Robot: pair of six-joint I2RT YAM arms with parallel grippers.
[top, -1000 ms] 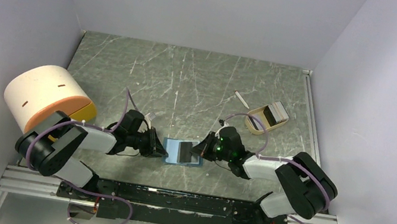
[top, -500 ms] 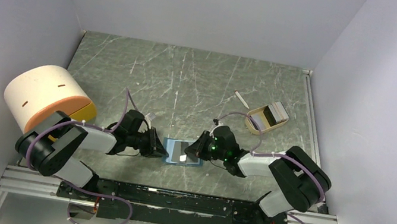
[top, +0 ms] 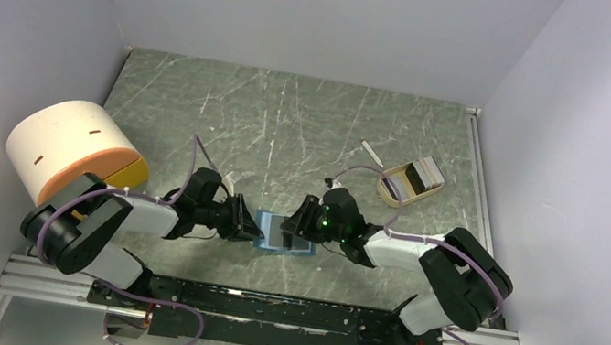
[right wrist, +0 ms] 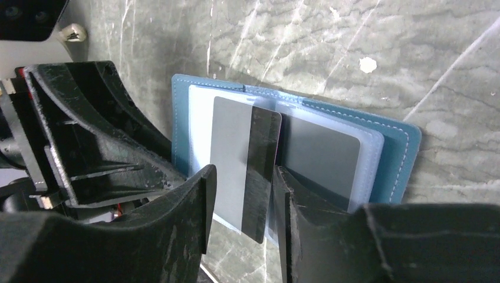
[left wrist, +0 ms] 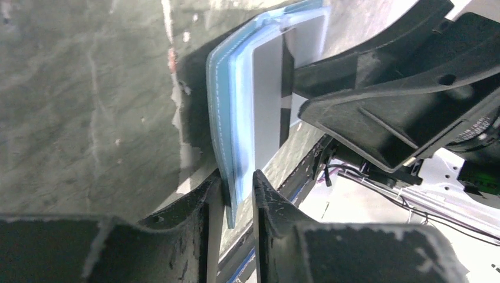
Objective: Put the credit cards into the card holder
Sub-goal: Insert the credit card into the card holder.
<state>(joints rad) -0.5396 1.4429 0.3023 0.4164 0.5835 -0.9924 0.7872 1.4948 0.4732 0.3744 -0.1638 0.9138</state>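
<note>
At the table's [top: 201,110] six o'clock, the card holder [right wrist: 389,147] is loosely between the left gripper's fingers while the dark card [right wrist: 262,171] is straddled loosely by the right gripper [right wrist: 243,171].

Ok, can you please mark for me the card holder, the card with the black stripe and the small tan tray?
card holder [right wrist: 405,158], right wrist view, teal outer cover.
card with the black stripe [right wrist: 234,158], right wrist view, grey face.
small tan tray [top: 439,189], top external view, right rim.
</note>
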